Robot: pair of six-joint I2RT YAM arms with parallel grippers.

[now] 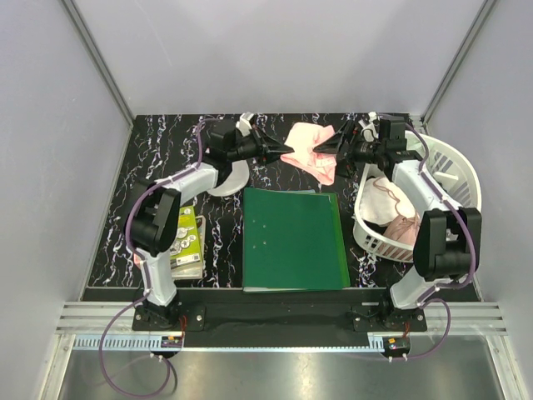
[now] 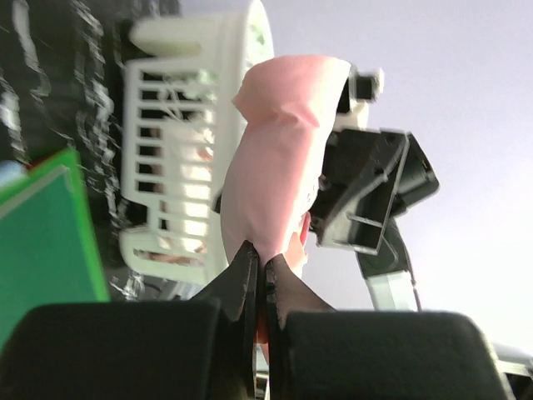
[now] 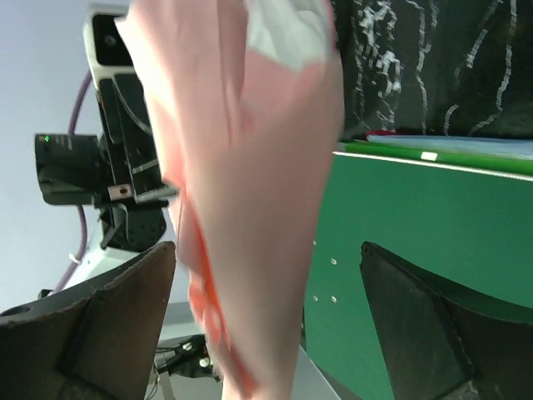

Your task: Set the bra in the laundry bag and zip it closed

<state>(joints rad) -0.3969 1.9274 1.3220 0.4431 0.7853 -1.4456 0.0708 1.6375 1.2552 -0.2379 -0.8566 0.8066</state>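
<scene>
The bra (image 1: 310,150), a soft pink piece of fabric, is held above the back of the black marbled table (image 1: 166,158), by the left gripper alone. The left gripper (image 1: 279,152) reaches in from the left. In its wrist view its fingers are pressed together, pinching the lower edge of the pink cloth (image 2: 275,158). The right gripper (image 1: 326,147) meets the cloth from the right. Its wrist view shows its fingers spread wide, with the fabric (image 3: 250,183) hanging in the gap between them.

The laundry bag (image 1: 226,179), a white rounded pouch, lies on the table partly under the left arm, near the bra but apart from it. A green folder (image 1: 293,237) lies flat in the middle of the table. A white slatted basket (image 1: 454,179) holding pinkish clothes stands at the right edge, beside the right arm.
</scene>
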